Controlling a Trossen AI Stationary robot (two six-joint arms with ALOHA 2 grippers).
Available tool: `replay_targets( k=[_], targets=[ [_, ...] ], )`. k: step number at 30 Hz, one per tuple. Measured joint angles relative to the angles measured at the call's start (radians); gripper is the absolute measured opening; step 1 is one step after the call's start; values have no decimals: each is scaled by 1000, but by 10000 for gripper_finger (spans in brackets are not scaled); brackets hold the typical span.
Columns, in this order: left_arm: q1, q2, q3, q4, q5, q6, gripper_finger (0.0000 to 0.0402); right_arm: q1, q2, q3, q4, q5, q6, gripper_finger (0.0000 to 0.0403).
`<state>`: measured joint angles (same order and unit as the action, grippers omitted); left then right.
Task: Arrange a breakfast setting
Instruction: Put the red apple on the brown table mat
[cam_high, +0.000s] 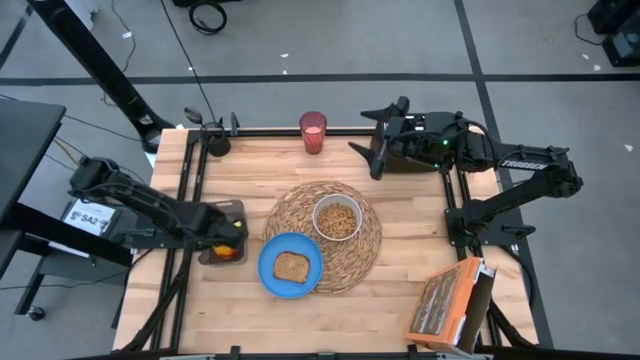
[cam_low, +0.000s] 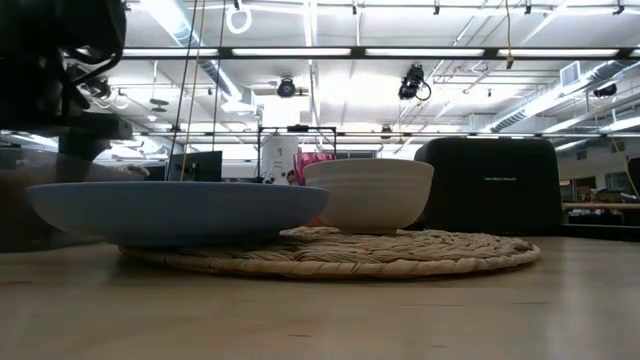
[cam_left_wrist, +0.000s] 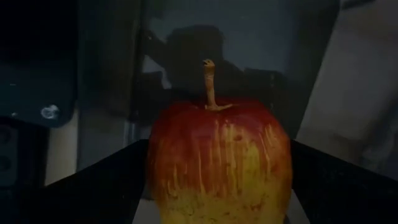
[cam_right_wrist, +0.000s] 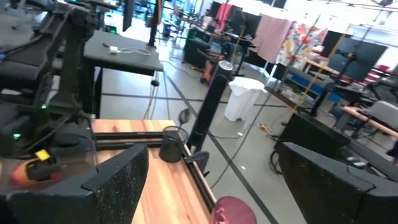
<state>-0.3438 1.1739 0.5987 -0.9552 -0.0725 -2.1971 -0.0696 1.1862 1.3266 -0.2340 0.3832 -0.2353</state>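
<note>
The left gripper (cam_high: 228, 240) has its two dark fingers closed on the flanks of the red apple (cam_left_wrist: 219, 163), one on each side, with the stem pointing away from the wrist camera; the grip across the widest part looks chosen to keep the round fruit from rolling out. In the high view that gripper sits at the left side of the table (cam_high: 400, 300), over a dark tray-like object (cam_high: 222, 232) where the apple shows as an orange-red patch, just left of the setting. The apple seems to be the piece now being brought to the setting or lifted from its resting place; which one I cannot tell. Just to the right lies the round woven straw placemat (cam_high: 355, 255), bearing the small white bowl (cam_high: 337, 217) filled with cereal, while the blue round plate (cam_high: 290, 266) with the toast slice (cam_high: 292, 266) overlaps the mat's lower-left edge, close to the apple's likely route. The pink cup (cam_high: 313, 132) stands at the far edge of the table, well apart from the mat and probably yet to be placed. The right gripper (cam_high: 368, 152) waits near the far right corner, its fingers spread and empty. The orange cereal box (cam_high: 445, 305) lies at the near right corner.
</note>
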Motion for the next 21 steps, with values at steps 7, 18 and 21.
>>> replay_targets(
  k=[7,18,21],
  targets=[
    [-40,1,-19,-10,-54,-10,358,0,0,0,0,81,-3,362],
    [-49,-38,-24,14,-6,14,358,0,0,0,-1,102,12,364],
    [-50,-79,-27,-5,-28,24,358,0,0,0,-6,101,50,370]
  ],
)
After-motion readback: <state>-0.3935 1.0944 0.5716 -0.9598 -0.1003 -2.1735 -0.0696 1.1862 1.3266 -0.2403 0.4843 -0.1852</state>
